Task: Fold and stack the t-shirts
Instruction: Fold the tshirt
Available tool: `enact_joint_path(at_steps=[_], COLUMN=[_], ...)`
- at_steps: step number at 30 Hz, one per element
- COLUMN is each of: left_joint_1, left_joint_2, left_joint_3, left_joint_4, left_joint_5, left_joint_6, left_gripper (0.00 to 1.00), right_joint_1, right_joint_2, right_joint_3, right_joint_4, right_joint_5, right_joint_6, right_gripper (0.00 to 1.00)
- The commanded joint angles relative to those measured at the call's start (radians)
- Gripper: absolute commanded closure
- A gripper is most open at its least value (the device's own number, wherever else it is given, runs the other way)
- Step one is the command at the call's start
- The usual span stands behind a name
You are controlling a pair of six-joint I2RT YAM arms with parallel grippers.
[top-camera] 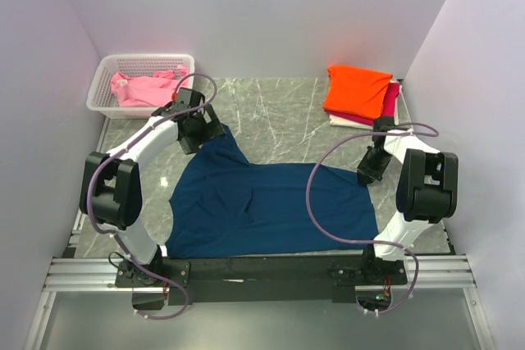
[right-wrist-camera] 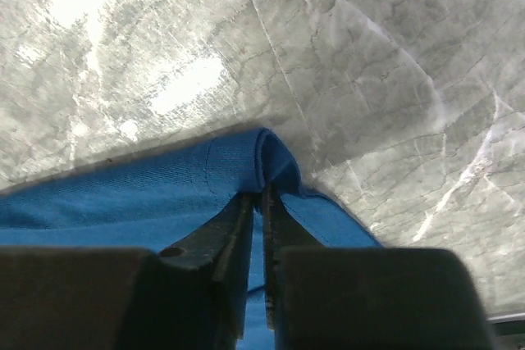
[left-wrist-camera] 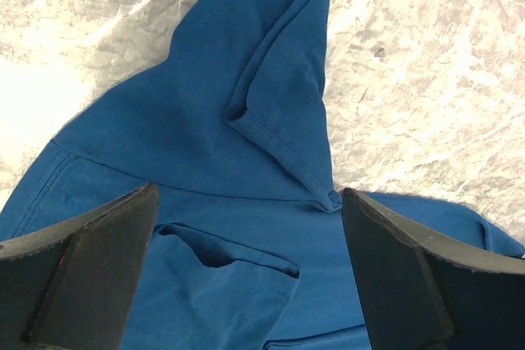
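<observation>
Overhead view with two wrist views. A navy t-shirt (top-camera: 262, 202) lies spread across the middle of the marble-patterned table (top-camera: 287, 108), its broad lower part towards the arm bases and one narrow corner drawn out towards the far left.

The left gripper (left-wrist-camera: 248, 202) hangs over that far-left corner. Its black fingers (left-wrist-camera: 90, 268) stand wide apart and grip nothing, and a folded sleeve with a stitched hem lies between them.

The right gripper (right-wrist-camera: 262, 202) is at the shirt's right edge. Its jaws are pressed together on a small raised fold of the blue cloth, and bare table lies just beyond the fold.

At the far left, a white lattice basket (top-camera: 105, 92) holds a crumpled pink t-shirt (top-camera: 143, 89).

At the far right, against the side wall, stands a stack of folded shirts. An orange t-shirt (top-camera: 357, 90) is on top, a magenta t-shirt (top-camera: 393, 97) shows at the stack's right side, and the edge of a white t-shirt (top-camera: 346, 123) shows at the bottom. The stack lies well apart from the navy shirt.
</observation>
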Motion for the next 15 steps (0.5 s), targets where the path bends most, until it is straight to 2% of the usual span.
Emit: enact_joint_path(at_steps=[1, 6, 11, 15], left_joint_1=[0.004, 0.007, 0.008, 0.008], left_joint_2=[-0.004, -0.007, 0.025, 0.062], left_joint_3=[0.025, 0.013, 0.046, 0.091], left_joint_4=[0.021, 0.030, 0.039, 0.024], left_joint_5=[0.014, 0.020, 0.037, 0.041], left_joint_6=[0.016, 0.016, 0.020, 0.033], left_gripper=[0.01, 0.01, 0.01, 0.01], right_joint_1=[-0.003, -0.003, -0.003, -0.003], right_joint_2=[0.032, 0.022, -0.003, -0.003], right_joint_3=[0.012, 0.001, 0.026, 0.038], right_joint_4=[0.034, 0.035, 0.002, -0.011], right_joint_5=[0.015, -0.001, -0.004, -0.014], right_joint_6=[-0.004, -0.002, -0.001, -0.001], right_gripper=[0.87, 1.00, 1.00, 0.93])
